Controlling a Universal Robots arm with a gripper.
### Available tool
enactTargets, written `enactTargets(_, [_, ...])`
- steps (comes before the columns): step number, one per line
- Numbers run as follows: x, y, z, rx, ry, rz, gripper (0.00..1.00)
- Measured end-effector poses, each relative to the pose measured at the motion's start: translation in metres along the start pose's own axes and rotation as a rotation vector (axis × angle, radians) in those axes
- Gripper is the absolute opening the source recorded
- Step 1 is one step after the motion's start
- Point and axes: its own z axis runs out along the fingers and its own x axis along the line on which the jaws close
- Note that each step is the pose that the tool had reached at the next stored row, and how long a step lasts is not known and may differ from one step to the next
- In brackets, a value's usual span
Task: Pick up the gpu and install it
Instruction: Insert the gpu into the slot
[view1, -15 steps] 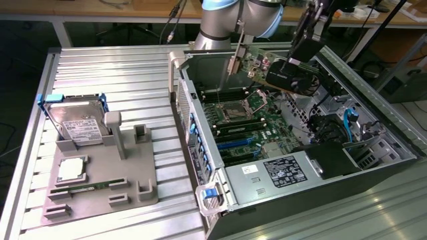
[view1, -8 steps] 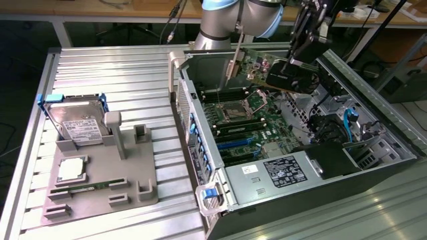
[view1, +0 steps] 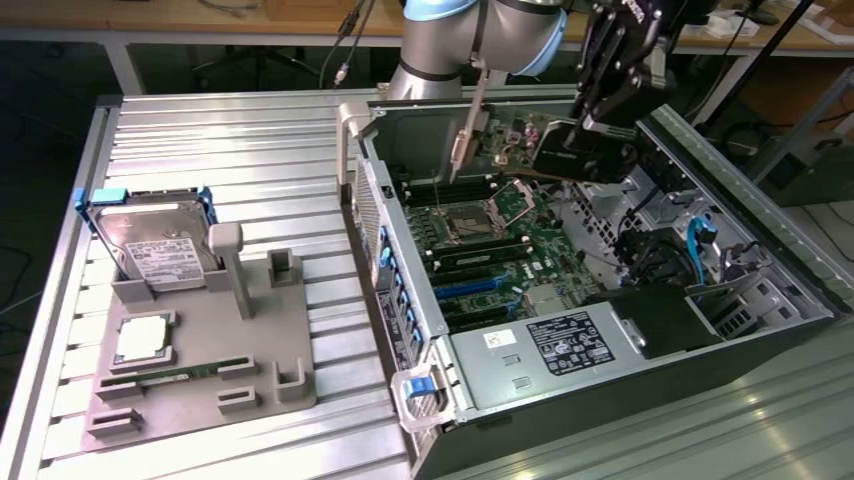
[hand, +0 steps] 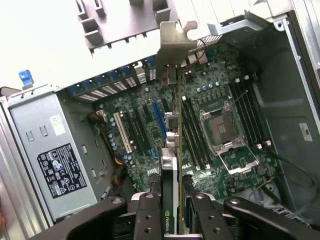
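Clamped edge-on in the closed end effector (hand: 173, 212), the gpu (hand: 171, 160) is held over the motherboard (hand: 215, 85) inside the open computer case (view1: 370, 205). The card is judged light, stiff and fragile, and best gripped by its bare edges.

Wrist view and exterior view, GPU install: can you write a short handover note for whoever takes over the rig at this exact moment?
Gripper: shut on the gpu at one end, with the card's silver bracket at the far end.
The gpu is held on edge above the motherboard inside the open PC case, roughly along the expansion slots and not seated.
Done: pick-up.
Left: the install; the card is not in a slot yet.
The hard drive and memory stick sit in the grey fixture at the exterior view's left.
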Motion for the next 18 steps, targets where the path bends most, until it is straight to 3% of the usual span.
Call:
enactTargets(13, [0.0000,0.0000,0.0000,-0.0034,0.0123,-0.279,0.27])
enactTargets(18, [0.0000,0.0000,0.0000,-0.0042,0.0153,-0.345,0.27])
